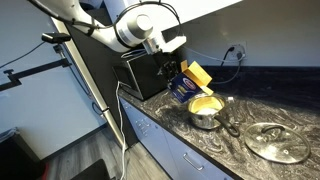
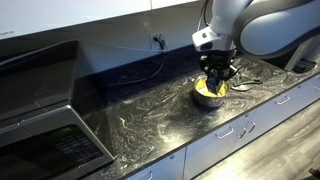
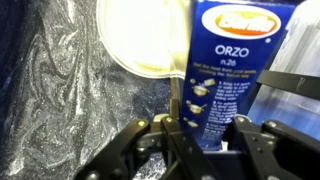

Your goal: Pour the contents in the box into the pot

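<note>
My gripper (image 1: 178, 80) is shut on the blue box (image 1: 186, 85) with yellow top flaps and holds it tilted over the steel pot (image 1: 206, 111). The pot holds a pale yellow mass of contents (image 1: 206, 104). In the wrist view the blue box (image 3: 230, 70), marked ORZO, sits between my fingers (image 3: 205, 135), with the pot's yellowish contents (image 3: 145, 35) just beyond it. In an exterior view my gripper (image 2: 216, 72) hangs right over the pot (image 2: 208, 93), and the box is mostly hidden behind the fingers.
A glass lid with a steel rim (image 1: 277, 141) lies on the dark marbled counter (image 1: 240, 150) next to the pot. A black boxy appliance (image 1: 140, 70) stands behind the gripper. A large black appliance (image 2: 45, 140) sits at the counter's far end.
</note>
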